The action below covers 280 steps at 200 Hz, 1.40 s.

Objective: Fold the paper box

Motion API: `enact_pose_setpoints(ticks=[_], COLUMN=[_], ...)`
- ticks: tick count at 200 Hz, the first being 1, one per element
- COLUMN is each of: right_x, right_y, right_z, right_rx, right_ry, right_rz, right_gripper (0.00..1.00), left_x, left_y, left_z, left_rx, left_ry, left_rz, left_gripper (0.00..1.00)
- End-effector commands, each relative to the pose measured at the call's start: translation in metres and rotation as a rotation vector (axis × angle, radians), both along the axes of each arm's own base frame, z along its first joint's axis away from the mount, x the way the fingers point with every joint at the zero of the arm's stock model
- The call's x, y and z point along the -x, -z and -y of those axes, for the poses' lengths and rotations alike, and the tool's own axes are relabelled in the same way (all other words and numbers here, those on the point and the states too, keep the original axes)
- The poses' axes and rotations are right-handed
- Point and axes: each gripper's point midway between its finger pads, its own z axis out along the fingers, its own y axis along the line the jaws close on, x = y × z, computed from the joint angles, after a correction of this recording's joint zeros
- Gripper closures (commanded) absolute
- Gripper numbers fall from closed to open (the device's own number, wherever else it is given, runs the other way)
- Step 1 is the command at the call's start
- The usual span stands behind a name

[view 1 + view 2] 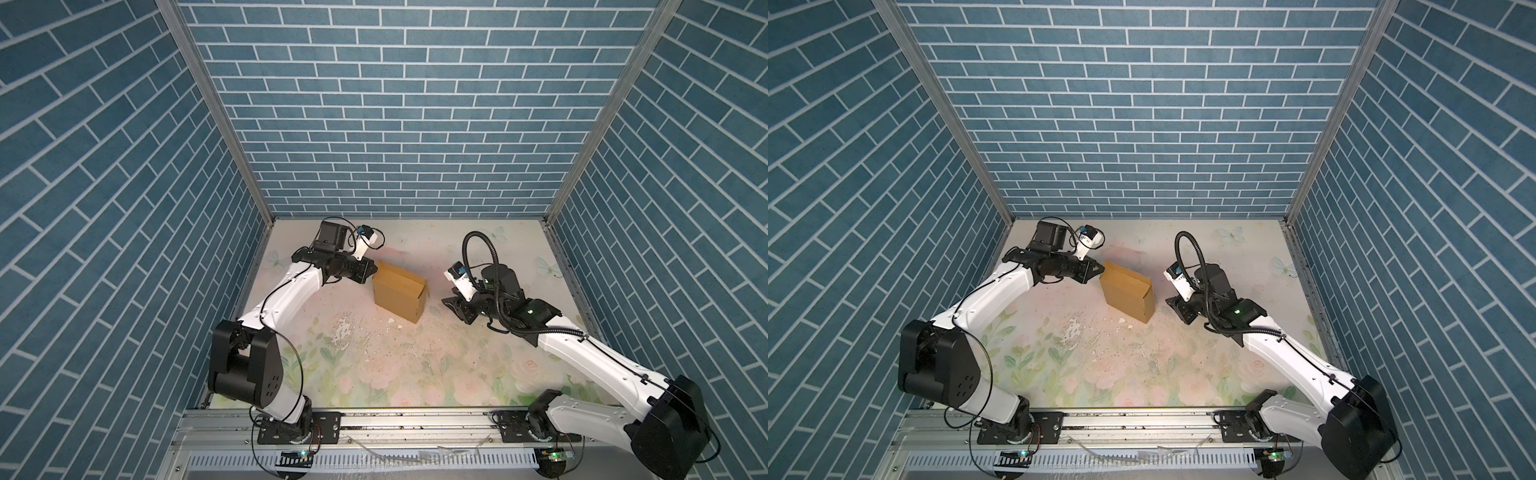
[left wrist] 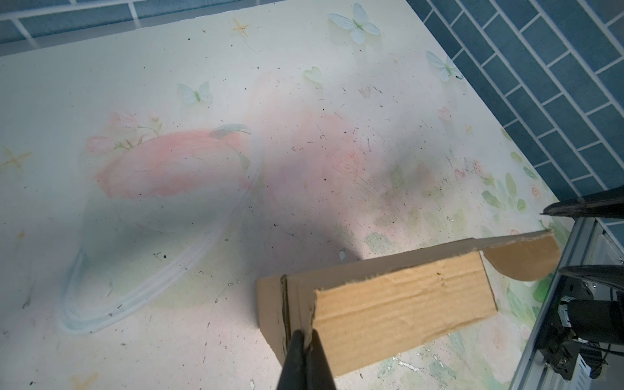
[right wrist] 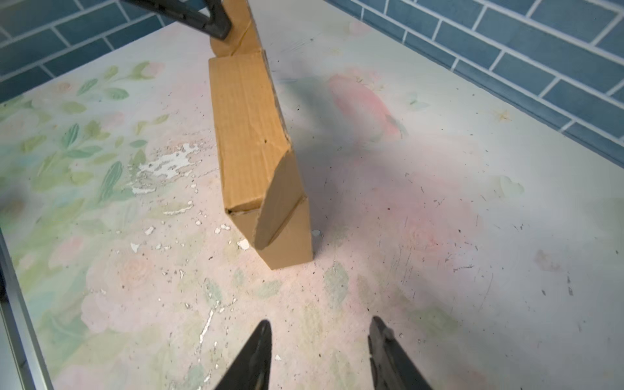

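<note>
The paper box (image 1: 400, 293) (image 1: 1128, 291) stands on its edge on the flowered desk (image 1: 415, 370) (image 1: 1133, 374), a little far of the middle and between the two arms. It is folded into a narrow, upright slab that runs from far left to near right. At its near-right end a rounded flap (image 3: 280, 202) (image 2: 526, 260) sticks out loose from the body.

The left claw (image 1: 372, 272) (image 1: 1099, 270) reaches in from the left, and its fingers are pressed together on the cardboard at the box's far-left end. In the left wrist view the two dark fingers (image 2: 297, 351) pinch a thin edge of the box (image 2: 405, 310).

The right claw (image 1: 453, 309) (image 1: 1177, 309) sits to the right of the box, near it but apart. Its fingers are spread and nothing lies between them. In the right wrist view the claw (image 3: 320, 324) points at the box's (image 3: 250, 145) near-right end, with bare desk (image 3: 439, 236) between.
</note>
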Motion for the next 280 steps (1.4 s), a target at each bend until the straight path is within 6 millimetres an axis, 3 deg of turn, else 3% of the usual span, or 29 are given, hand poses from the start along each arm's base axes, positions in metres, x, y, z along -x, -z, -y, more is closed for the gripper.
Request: enact_pose_setpoints(ticks=[1, 69, 109, 191, 222, 264, 280], right_x=[0.008, -0.009, -0.013, -0.014, -0.010, 0.016, 0.016], right_y=[-0.027, -0.018, -0.028, -0.023, -0.023, -0.038, -0.032], right_z=[-0.017, -0.039, -0.050, -0.065, -0.061, -0.046, -0.039], right_rx=[-0.014, 0.074, 0.038, 0.026, 0.056, 0.063, 0.117], right_ry=[-0.274, -0.483, -0.522, -0.563, -0.580, -0.631, -0.630], right_rz=[0.136, 0.163, 0.187, 0.181, 0.182, 0.138, 0.127], right_gripper=[0.51, 0.53, 0.58, 0.64, 0.64, 0.44, 0.42], left_x=[0.015, 0.015, 0.016, 0.018, 0.018, 0.018, 0.018], left_y=[0.019, 0.018, 0.018, 0.020, 0.020, 0.020, 0.019], left_z=[-0.002, -0.002, 0.000, 0.002, 0.002, 0.002, 0.003], left_rx=[-0.036, -0.044, -0.041, -0.038, -0.039, -0.041, -0.041], left_ry=[0.010, 0.019, 0.025, 0.044, 0.044, 0.047, 0.048], left_rz=[-0.070, -0.057, -0.058, -0.054, -0.055, -0.055, -0.052], left_gripper=[0.99, 0.98, 0.98, 0.98, 0.98, 0.98, 0.99])
